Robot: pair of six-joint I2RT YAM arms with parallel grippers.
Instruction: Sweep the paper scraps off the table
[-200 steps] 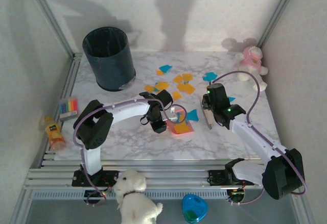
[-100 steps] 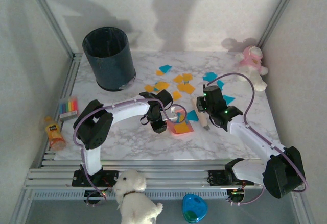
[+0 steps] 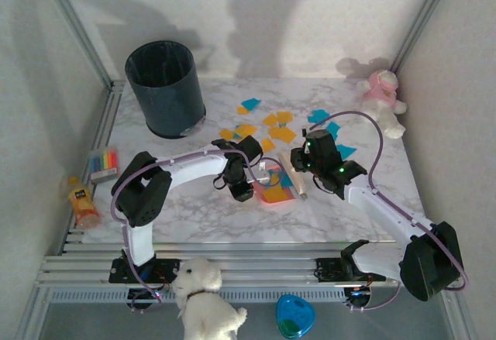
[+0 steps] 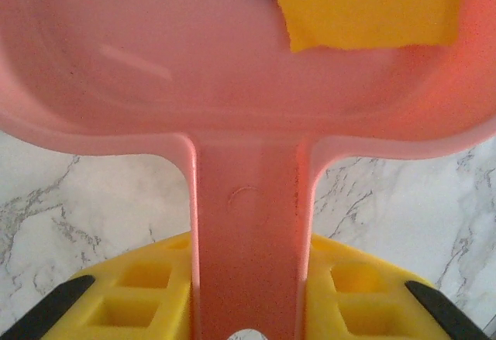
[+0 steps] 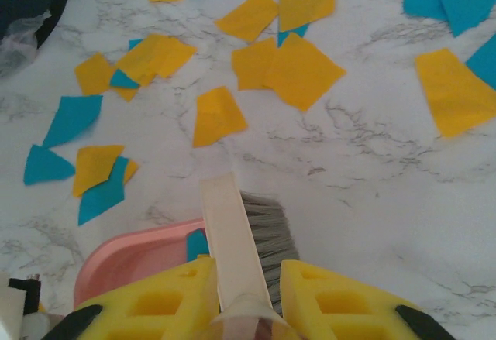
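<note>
1. The left fingers (image 4: 139, 297) were clamped narrowly on the handle of a pink dustpan (image 4: 232, 84), which rested on the table (image 5: 387, 200) with an orange scrap and a teal bit inside.
2. The right fingers (image 5: 333, 301) were closed tight on the pale handle of a brush (image 5: 229, 231), its grey bristles just beside the pan's rim.
3. Most paper scraps (image 5: 298, 69), orange and teal, lay scattered on the table beyond pan and brush, between the dark bin (image 3: 165, 84) and the pink plush toy (image 3: 381, 96).

left end effector (image 4: 248, 297), right end effector (image 5: 246, 297), clamped
</note>
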